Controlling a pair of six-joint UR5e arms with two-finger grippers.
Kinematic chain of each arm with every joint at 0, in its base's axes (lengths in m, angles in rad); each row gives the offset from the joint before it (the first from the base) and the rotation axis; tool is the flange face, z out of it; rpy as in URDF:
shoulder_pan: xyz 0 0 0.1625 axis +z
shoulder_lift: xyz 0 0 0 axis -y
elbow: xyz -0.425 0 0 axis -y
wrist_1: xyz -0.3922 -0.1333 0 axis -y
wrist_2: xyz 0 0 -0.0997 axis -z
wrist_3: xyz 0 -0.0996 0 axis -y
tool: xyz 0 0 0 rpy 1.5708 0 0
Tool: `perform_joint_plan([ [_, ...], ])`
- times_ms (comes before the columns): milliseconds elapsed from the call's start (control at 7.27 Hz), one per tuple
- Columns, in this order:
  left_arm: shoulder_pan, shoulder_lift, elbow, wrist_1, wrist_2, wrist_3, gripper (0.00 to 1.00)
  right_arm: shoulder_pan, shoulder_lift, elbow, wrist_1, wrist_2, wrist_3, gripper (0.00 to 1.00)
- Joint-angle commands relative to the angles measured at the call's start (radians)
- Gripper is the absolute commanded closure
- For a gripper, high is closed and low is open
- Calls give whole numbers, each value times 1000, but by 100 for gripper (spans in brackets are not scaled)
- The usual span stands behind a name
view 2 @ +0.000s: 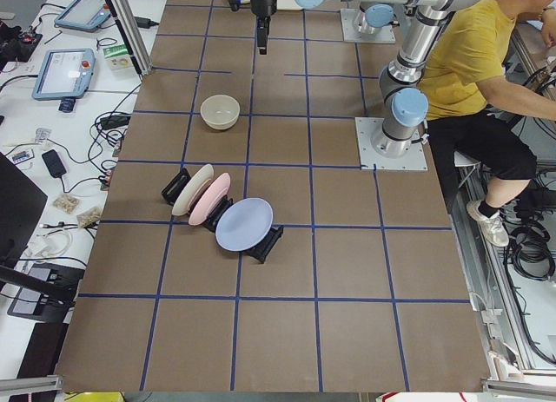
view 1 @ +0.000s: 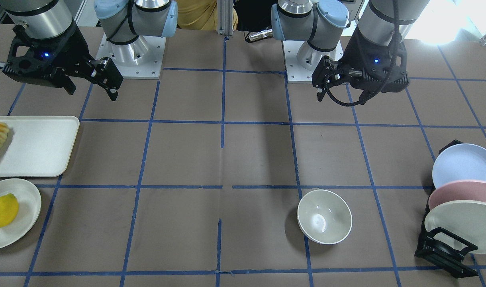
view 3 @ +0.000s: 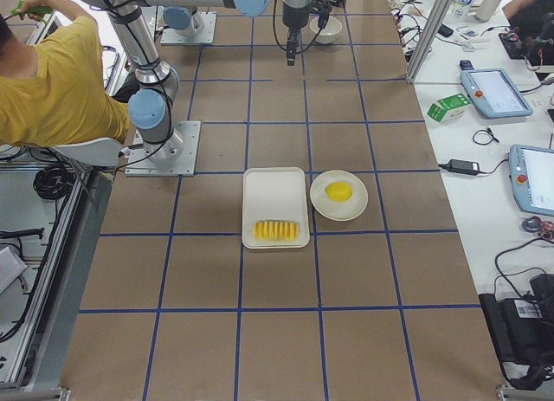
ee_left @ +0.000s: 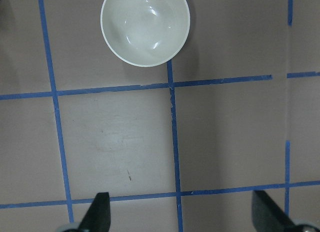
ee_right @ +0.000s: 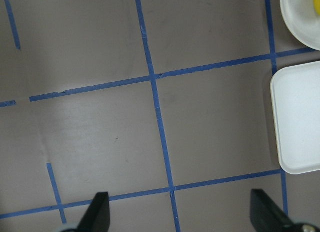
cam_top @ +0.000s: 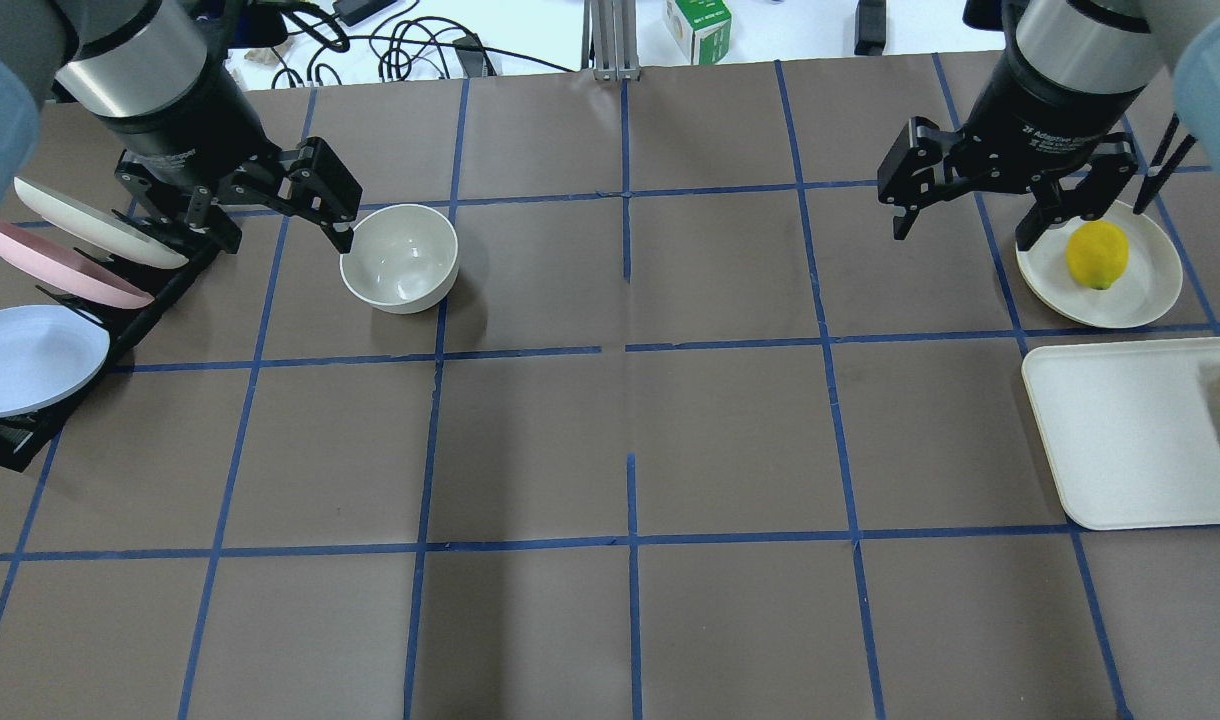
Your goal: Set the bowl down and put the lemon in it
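Hovering wide-open and empty, left end effector (cam_top: 282, 232) and right end effector (cam_top: 962, 232); one bowl (cam_top: 400, 258), one lemon (cam_top: 1097, 255), three racked plates (cam_top: 70, 275).

The off-white bowl (cam_top: 400, 258) stands upright, empty; the yellow lemon (cam_top: 1097, 254) lies on a white plate (cam_top: 1150, 285), well apart.

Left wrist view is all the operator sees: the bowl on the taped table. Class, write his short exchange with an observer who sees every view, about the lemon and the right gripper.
Operator: Where is the lemon?
Observer: It lies on a shallow white plate beside the tray, on the robot's right side of the table.
Operator: Does the right gripper hold anything?
Observer: No. It hangs open and empty, raised above bare table, with the plate off to one side.
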Motion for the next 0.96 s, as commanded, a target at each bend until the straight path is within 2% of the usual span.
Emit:
perform_joint_plan([
  [0, 0, -2, 0, 0, 2, -1, 0, 0, 0, 0, 0, 0, 0, 0],
  [275, 20, -44, 9, 21, -29, -13, 0, 0, 3, 3, 0, -3, 0, 0],
  [412, 50, -122, 27, 43, -27, -15, 0, -3, 5, 3, 0, -11, -5, 0],
  [825, 90, -394, 41, 332, -23, 13, 0, -11, 17, 5, 0, -11, -18, 0],
])
